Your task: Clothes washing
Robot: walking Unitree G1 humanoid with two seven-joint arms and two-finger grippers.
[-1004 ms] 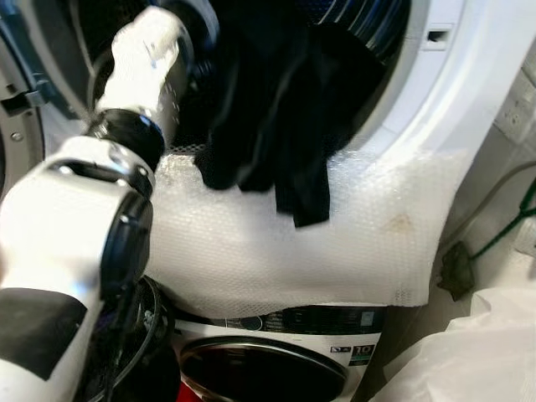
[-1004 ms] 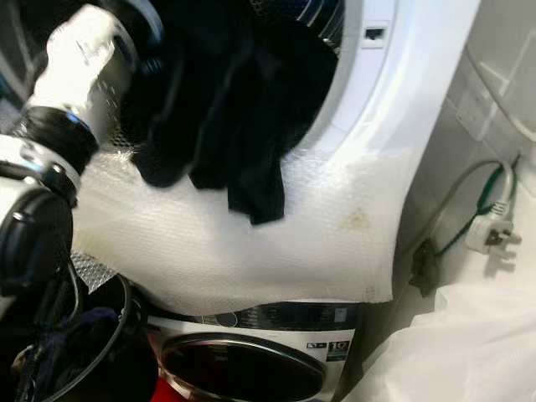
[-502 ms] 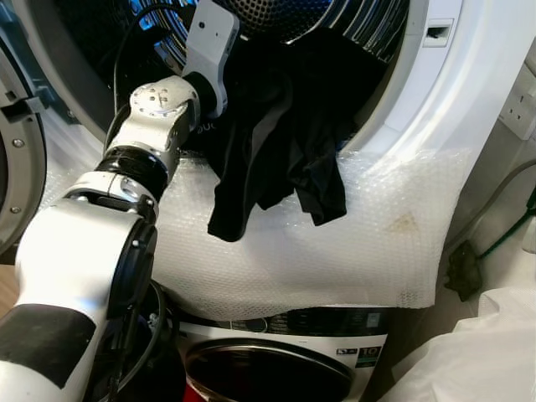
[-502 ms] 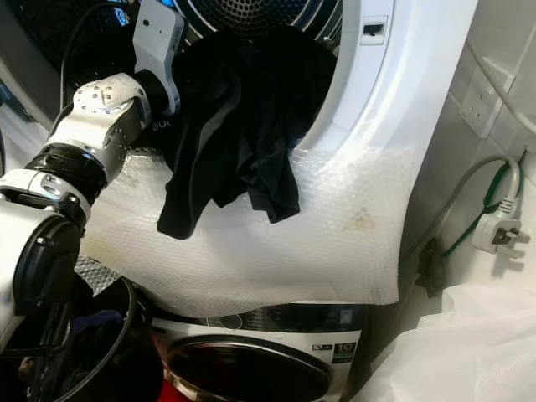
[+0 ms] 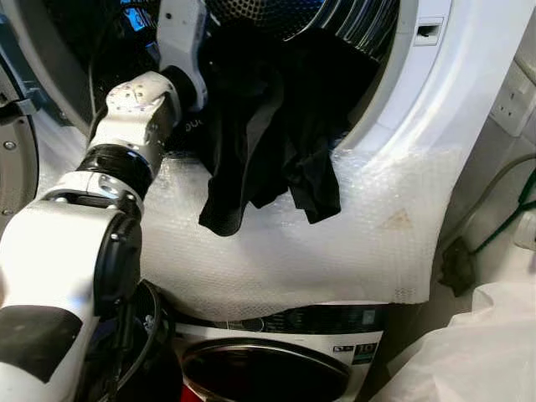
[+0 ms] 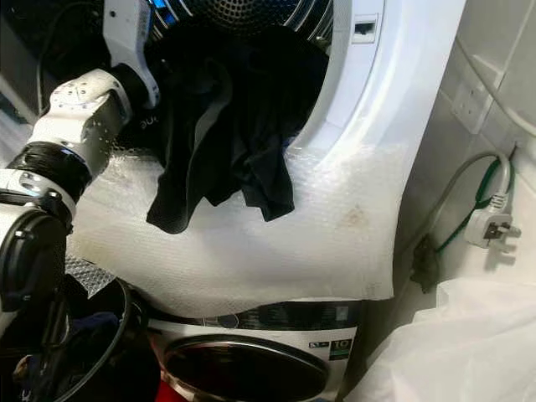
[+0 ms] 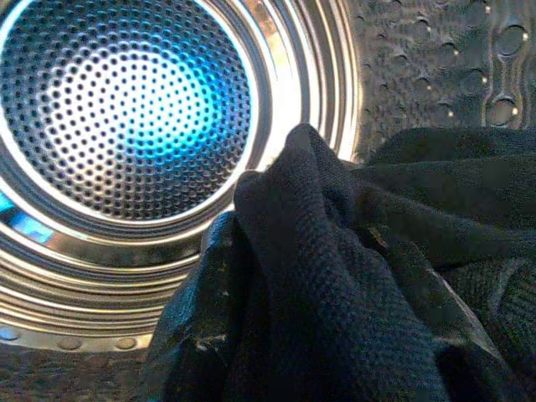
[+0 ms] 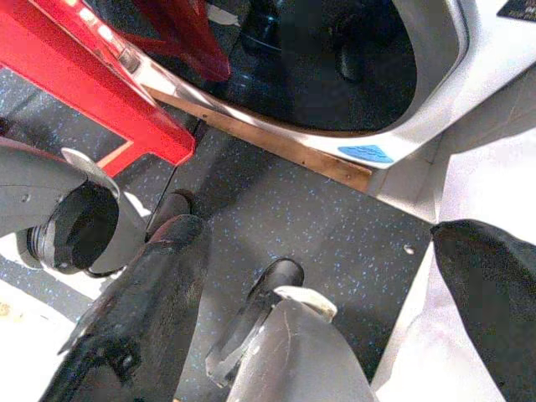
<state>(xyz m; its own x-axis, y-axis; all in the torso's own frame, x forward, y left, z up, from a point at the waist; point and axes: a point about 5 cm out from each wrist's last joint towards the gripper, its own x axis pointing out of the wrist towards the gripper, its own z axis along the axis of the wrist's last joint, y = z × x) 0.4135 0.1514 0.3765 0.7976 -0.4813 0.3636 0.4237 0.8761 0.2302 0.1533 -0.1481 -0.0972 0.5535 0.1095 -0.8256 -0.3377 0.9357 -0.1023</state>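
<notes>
Your silver left arm (image 5: 126, 142) is reaching up and forward, forearm angling upward; its black two-fingered left gripper (image 7: 276, 276) is clamping dark knit cloth. Your right gripper (image 8: 209, 318) is hanging low, pointing floorward, fingers wide open.

A black knit fabric garment (image 5: 268, 134) hangs dark against the translucent white bubble-wrap sheet (image 5: 335, 243), whose surface is dotted with small round bubbles and carries a faint brownish stain (image 5: 396, 220) at about four o'clock from the garment. The glossy white round washing-machine door frame (image 5: 435, 100) curves at two o'clock. In the left wrist view, the silver perforated steel drum (image 7: 126, 109) shows regular rows of tiny holes with a bright blue glow at its centre. The robot's silver-white left arm (image 5: 134, 126) has black joint bands. A green cable (image 6: 469, 209) and white plug (image 6: 488, 227) sit at three o'clock. In the right wrist view, a red plastic edge (image 8: 100, 84) crosses dark blue-speckled flooring (image 8: 301, 218).
</notes>
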